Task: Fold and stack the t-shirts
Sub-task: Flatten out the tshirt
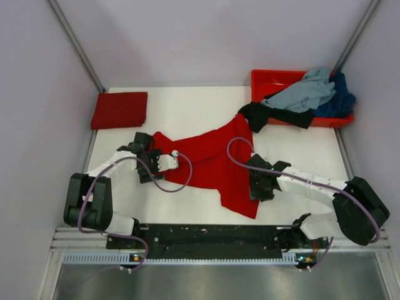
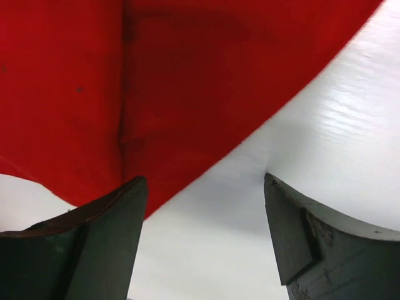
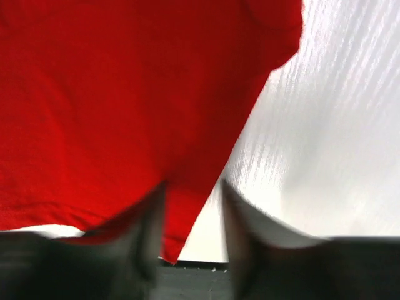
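Top external view: the bright red t-shirt (image 1: 209,164) lies crumpled on the tabletop (image 1: 187,112). The left pincer (image 2: 205,187) stands wide at its left edge and the right pincer (image 3: 194,197) narrow, not closed, at its right edge, probably to take both sides for flattening.

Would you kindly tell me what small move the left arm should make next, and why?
Probably ease the left gripper forward over the bright red shirt's edge and close: its jaws stand wide open, the hem reaches only one jaw, and the shirt lies crumpled, not yet folded.
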Controlling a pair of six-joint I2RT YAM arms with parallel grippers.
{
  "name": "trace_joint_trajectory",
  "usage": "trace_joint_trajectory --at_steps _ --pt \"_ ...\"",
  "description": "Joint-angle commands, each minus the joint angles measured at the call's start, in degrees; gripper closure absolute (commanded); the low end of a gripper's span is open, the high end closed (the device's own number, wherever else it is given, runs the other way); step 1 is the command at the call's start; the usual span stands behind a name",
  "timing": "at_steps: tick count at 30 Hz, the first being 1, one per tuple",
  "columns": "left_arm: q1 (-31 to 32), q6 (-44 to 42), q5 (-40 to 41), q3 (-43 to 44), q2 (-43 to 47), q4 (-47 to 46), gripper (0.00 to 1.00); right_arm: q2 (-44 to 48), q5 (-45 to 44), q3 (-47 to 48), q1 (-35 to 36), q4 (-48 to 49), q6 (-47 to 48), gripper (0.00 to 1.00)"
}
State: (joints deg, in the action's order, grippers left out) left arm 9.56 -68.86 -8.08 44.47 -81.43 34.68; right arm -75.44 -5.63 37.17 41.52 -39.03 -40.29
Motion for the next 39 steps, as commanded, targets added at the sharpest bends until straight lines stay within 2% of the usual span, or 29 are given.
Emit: trace_joint_trajectory --at_steps 1,3,4,10,14,19,20,23,25,26,27,32,39 --pt "-1.03 -4.87 3.06 -0.53 -3.46 -12.0 0.21 -4.28 2.55 -3.68 1.11 12.56 -4.89 0.76" --pt "-2.61 -5.76 2.98 1.31 -5.4 -10.86 0.22 -3.4 2.29 -2.9 1.11 13.01 -3.75 0.97" --pt "-3.58 -6.11 2.63 2.02 -6.02 -9.99 0.22 -2.44 1.85 -2.28 1.02 12.84 -3.04 1.0" --pt "-8.68 -10.85 -1.24 4.83 -7.86 -4.27 0.23 8.1 -0.7 1.15 -2.66 11.43 0.12 1.0" --pt "-9.12 -11.82 -0.19 6.59 -11.2 -3.39 0.23 12.15 -0.96 1.77 -6.88 9.94 3.11 1.0" --pt "-9.12 -11.12 1.31 8.35 -15.24 -5.32 0.27 16.46 -2.36 3.08 -8.38 6.69 5.49 1.0" --pt "-9.12 -11.03 1.4 8.88 -16.21 -4.62 0.32 16.9 -2.54 3.52 -8.47 6.33 5.84 1.0" --pt "-9.21 -9.46 2.01 10.37 -18.23 -2.43 0.54 18.04 -3.77 4.93 -8.56 4.75 6.45 1.0" --pt "-9.21 -7.7 2.62 11.77 -18.85 -0.06 0.78 18.48 -4.04 6.07 -8.65 4.14 6.98 1.0" --pt "-9.21 -6.82 3.5 12.13 -18.94 0.74 0.95 18.57 -4.3 6.77 -8.73 3.78 7.33 1.0" --pt "-9.21 -5.33 3.94 12.48 -18.68 1.27 1.0 18.66 -4.3 7.73 -8.82 3.35 7.68 1.0" --pt "-11.06 2.04 5.09 17.74 -12.46 7.85 1.0 19.89 -5.53 14.76 -9.0 0.54 10.67 1.0" --pt "-11.85 10.84 2.54 35.49 -0.07 27.52 1.0 23.22 -7.11 31.98 -9.0 -4.65 16.91 1.0"
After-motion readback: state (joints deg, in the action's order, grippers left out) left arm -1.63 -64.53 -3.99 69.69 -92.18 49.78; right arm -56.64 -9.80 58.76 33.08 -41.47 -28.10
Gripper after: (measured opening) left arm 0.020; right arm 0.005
